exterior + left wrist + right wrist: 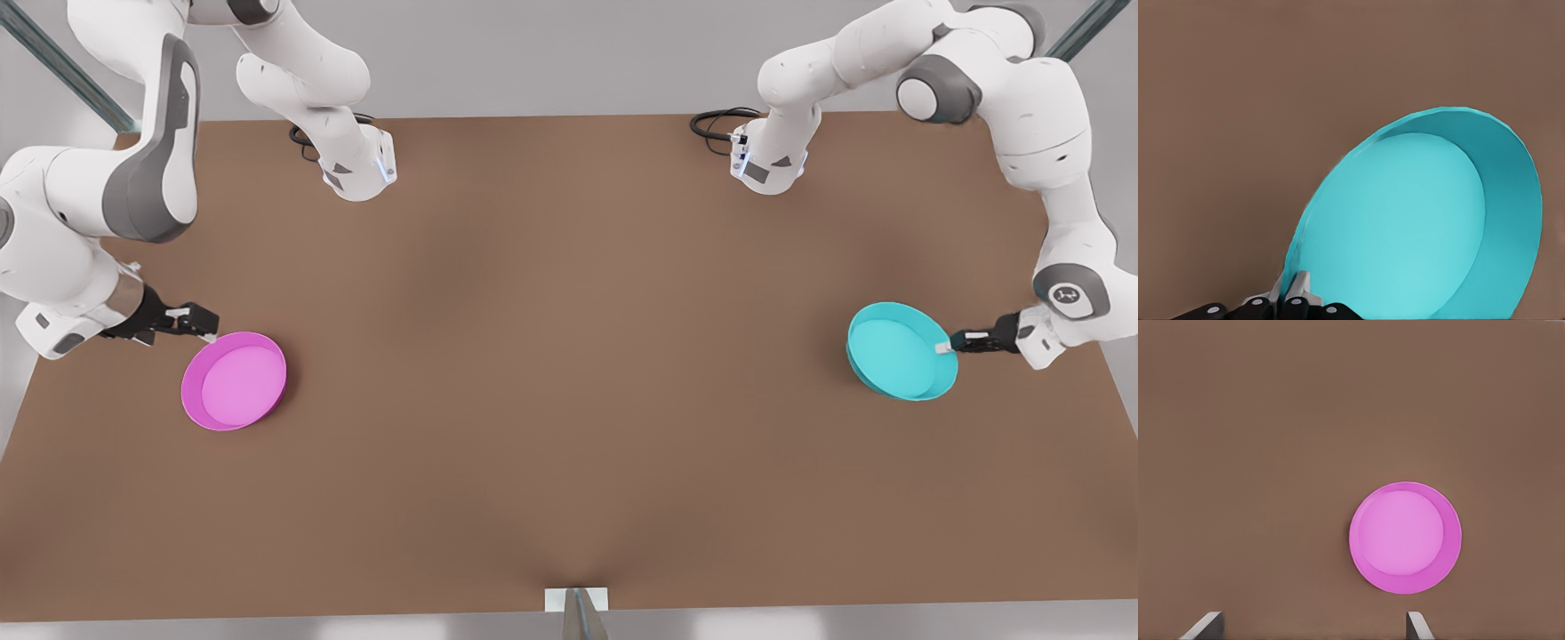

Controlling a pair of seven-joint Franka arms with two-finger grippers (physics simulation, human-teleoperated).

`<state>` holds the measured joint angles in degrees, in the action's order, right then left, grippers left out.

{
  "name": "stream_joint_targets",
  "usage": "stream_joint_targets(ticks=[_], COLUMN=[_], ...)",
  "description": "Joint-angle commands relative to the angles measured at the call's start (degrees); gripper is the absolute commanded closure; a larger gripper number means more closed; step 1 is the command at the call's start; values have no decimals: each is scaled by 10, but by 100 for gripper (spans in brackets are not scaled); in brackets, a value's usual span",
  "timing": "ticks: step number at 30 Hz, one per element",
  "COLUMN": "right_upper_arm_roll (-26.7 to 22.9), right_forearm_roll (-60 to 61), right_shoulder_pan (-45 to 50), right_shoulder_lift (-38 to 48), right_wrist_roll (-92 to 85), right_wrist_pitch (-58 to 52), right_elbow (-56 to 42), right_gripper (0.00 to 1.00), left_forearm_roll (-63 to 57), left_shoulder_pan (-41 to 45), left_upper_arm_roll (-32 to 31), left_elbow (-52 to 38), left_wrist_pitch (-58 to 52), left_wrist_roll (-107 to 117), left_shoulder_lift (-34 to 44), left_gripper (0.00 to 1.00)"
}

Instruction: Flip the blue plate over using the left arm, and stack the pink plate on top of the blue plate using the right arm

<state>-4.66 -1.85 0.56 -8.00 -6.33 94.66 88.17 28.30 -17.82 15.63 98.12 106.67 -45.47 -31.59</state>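
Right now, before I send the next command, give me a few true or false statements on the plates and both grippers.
1. The left gripper is closed on the rim of the blue plate. True.
2. The blue plate lies flat on the table. False: it is tilted, its gripped edge raised.
3. The pink plate is already stacked on the blue plate. False: they sit far apart at opposite sides.
4. The right gripper is open near the pink plate's rim. True.
5. The pink plate is upside down. False: its paler inner floor faces up.
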Motion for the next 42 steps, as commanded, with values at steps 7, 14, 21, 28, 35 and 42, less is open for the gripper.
stream_joint_targets(ticks=[7,14,21,28,35,42], right_upper_arm_roll=[0,8,13,9,-31,-103], right_forearm_roll=[0,2,3,34,32,41], right_shoulder_pan=[1,8,12,-36,-44,-81], right_shoulder_lift=[-1,-10,-88,-108,-72,-45], right_wrist_roll=[0,-7,-3,-18,-13,-19], right_wrist_pitch=[3,-57,-57,-75,-48,58], right_elbow=[1,-20,-96,-114,-34,95], right_gripper=[0,0,0,0,0,0], left_forearm_roll=[-77,-218,-467,-698,-878,-1064], left_shoulder_pan=[0,0,0,1,133,294], left_upper_arm_roll=[-78,-172,-331,-493,-532,-530], left_elbow=[-72,-166,-188,-187,-181,-182], left_wrist_pitch=[-59,-91,-128,-216,-296,-373], left_wrist_roll=[171,311,494,635,785,797], left_shoulder_lift=[41,43,72,85,75,49], left_gripper=[79,79,79,79,79,79])
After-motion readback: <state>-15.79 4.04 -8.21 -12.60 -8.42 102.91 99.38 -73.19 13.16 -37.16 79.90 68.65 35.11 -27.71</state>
